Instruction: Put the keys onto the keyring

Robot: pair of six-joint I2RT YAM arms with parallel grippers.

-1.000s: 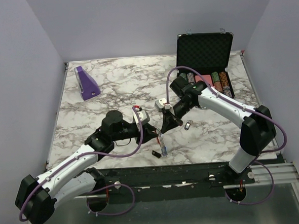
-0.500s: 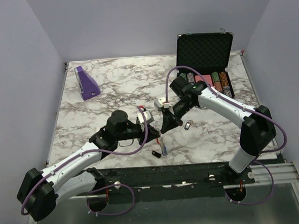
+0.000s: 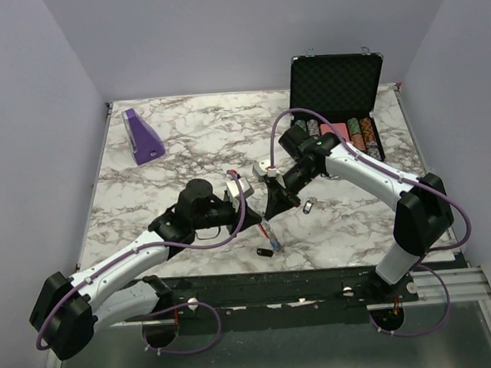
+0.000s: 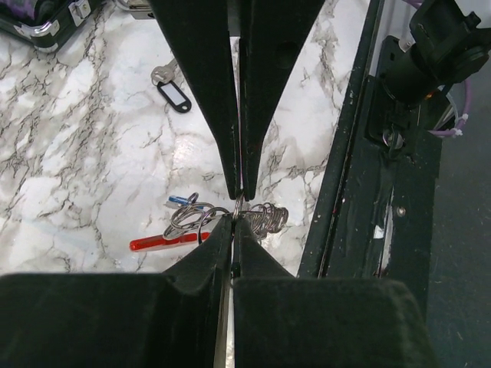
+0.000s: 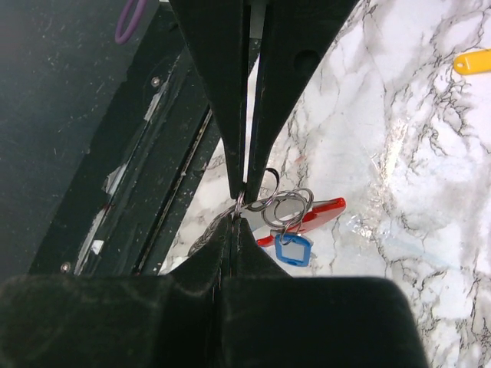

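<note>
Near the front edge of the surface (image 3: 185, 154), the left end effector (image 4: 238, 207) and the right end effector (image 5: 244, 201) are both closed on the keyring (image 5: 307, 215), apparently to spread its loop. Farther back, a loose key (image 3: 310, 205) waits.

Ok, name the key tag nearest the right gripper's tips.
The red tag, right beside the keyring; the yellow tag lies well away, alone.
</note>
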